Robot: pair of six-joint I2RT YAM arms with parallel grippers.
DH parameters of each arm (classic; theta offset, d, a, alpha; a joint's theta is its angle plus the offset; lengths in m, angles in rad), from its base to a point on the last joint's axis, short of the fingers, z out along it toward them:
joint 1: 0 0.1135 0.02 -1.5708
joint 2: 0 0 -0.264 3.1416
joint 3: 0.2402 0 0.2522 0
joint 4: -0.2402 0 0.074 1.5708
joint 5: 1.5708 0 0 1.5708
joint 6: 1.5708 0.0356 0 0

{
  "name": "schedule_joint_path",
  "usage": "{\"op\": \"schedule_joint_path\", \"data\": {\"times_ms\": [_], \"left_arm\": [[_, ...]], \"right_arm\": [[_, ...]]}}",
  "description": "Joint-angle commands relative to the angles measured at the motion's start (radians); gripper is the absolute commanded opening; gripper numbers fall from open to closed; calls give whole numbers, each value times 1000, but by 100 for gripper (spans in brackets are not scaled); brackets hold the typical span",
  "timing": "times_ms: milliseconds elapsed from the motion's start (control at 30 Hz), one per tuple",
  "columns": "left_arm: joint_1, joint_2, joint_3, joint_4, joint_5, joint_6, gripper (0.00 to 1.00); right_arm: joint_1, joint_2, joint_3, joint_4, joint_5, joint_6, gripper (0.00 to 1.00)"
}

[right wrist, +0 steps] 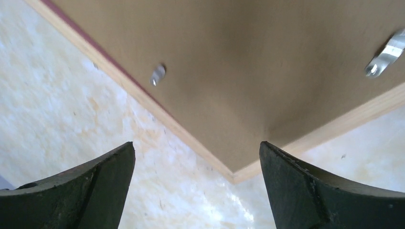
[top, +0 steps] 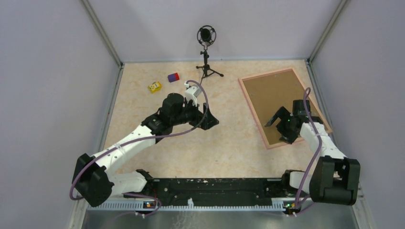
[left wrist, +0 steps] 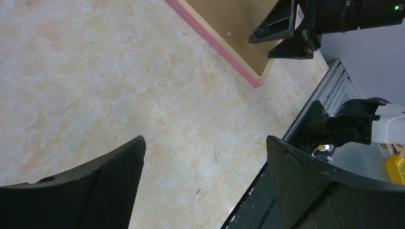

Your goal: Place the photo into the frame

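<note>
The frame (top: pixel 252 110) lay face down near the table's (top: pixel 191 148) right edge with its brown backing board (top: pixel 272 98) up; the photo showed in no view. The right claw (right wrist: pixel 196 145) hung wide open and empty over the frame's near corner, probably to free the backing. The left claw (left wrist: pixel 205 139), equally wide and empty, hovered mid-table.

place: robot lab cell | signs: grey partition walls (top: pixel 47 71), tripod microphone (top: pixel 206 36)

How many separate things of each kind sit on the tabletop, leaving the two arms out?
Pink-edged rectangular wooden picture frame, brown backing facing up: 1
Small blocks: 2 (yellow toy block, purple-and-red toy block)
Black microphone on a tripod stand: 1
Total: 4
</note>
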Motion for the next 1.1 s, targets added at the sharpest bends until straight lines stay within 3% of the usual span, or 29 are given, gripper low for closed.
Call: {"op": "schedule_joint_path", "data": {"times_ms": [0,167,600,1067], "left_arm": [[0,3,-2,64,19,-12,99],[1,11,-8,71,31,-18,99],[2,17,-10,75,31,-21,99],[3,6,-14,69,26,-15,99]], "right_arm": [[48,-93,-60,-121,-103,50,99],[59,-173,-115,-76,-132,102,96],[59,-145,-129,30,-136,132,80],[59,-126,-244,167,-18,167,78]]}}
